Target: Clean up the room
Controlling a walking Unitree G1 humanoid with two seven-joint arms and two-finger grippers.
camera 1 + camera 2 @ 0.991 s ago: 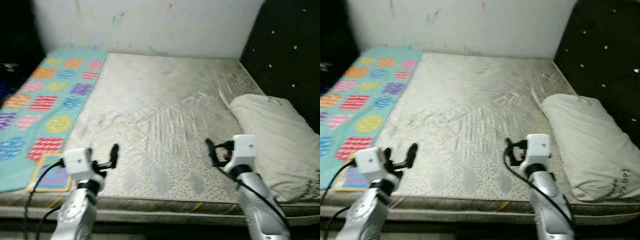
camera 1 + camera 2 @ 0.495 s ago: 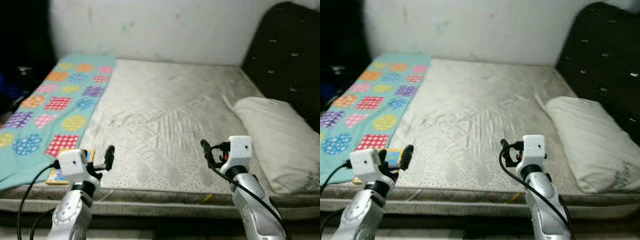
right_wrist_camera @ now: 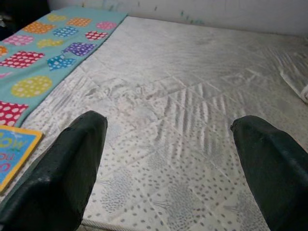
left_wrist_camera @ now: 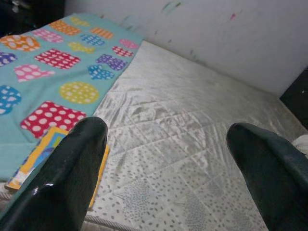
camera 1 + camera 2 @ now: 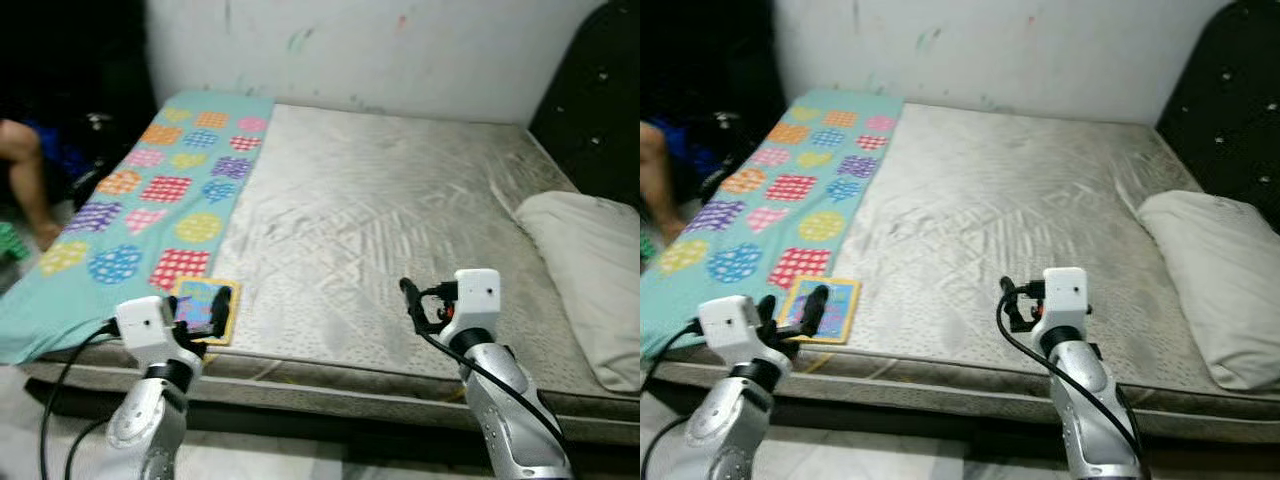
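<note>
Bed (image 5: 400,230), bare mattress with a pale quilted cover, set against a marked white wall (image 5: 400,50); dark tufted headboard (image 5: 600,90) on the robot's right.

Blanket (image 5: 150,200), teal with multicoloured patterned shapes, lies flat along the left side of the mattress, running from the wall to the near edge.

Book (image 5: 203,310), thin, with a yellow border and a bright blue cover, lies flat at the near left part of the bed, at the inner edge of the blanket and close to the mattress's front edge. Its title cannot be read.

Pillow (image 5: 590,280), off-white, lies on the right side of the mattress beside the headboard.

Left gripper (image 5: 790,312), fingers spread apart and holding nothing, hovers at the front edge of the bed just short of the book; in the left wrist view the book's corner (image 4: 53,154) shows beside one finger (image 4: 67,183).

Right gripper (image 5: 415,305), fingers likewise parted and empty, hovers over the near middle of the mattress, well apart from the pillow; the right wrist view looks across bare quilting between the fingers (image 3: 62,178).

Person, probably seated, beyond the bed's left side: a bare limb (image 5: 25,170) shows against the dark corner.
</note>
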